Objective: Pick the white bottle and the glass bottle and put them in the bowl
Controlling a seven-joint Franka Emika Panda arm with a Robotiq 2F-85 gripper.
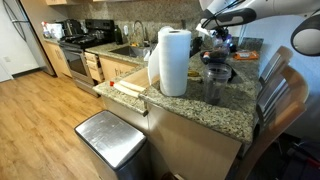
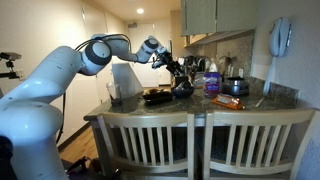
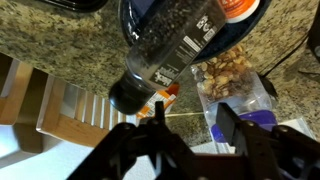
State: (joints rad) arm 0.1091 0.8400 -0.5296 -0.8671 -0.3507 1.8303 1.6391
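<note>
Wrist view: a glass bottle (image 3: 172, 45) of dark peppercorns with a black cap lies tilted across the near rim of a dark bowl (image 3: 243, 30). Its body is over the bowl and its cap pokes out toward the gripper (image 3: 192, 118). The fingers (image 3: 228, 122) are about half open. Nothing shows between the tips, and the cap sits just beside one of them. Whether they have hold of the bottle cannot be told.

In the bowl beside the bottle, an orange label (image 3: 240, 8) is cut off by the top edge. It may belong to the white bottle, but too little shows to be sure. No white bottle stands out on the counter (image 1: 215, 110) in any view.

Judged from this, the task looks near its end. The glass bottle is at the bowl but not settled inside, and the white one is probably already in. What seems left is to let the glass bottle rest fully in the bowl and draw clear.

In an exterior view the gripper (image 2: 172, 63) hangs just above the bowl (image 2: 183, 90).

A clear plastic jar of nuts (image 3: 225, 78) sits just beside the bowl, with a purple lid (image 3: 250, 117) on it. It crowds the bowl's near side. The tilted bottle could slip over the rim onto it. A towel roll (image 1: 174, 62) stands well apart. Chairs (image 2: 150, 140) line the counter's edge, out of the arm's way.
</note>
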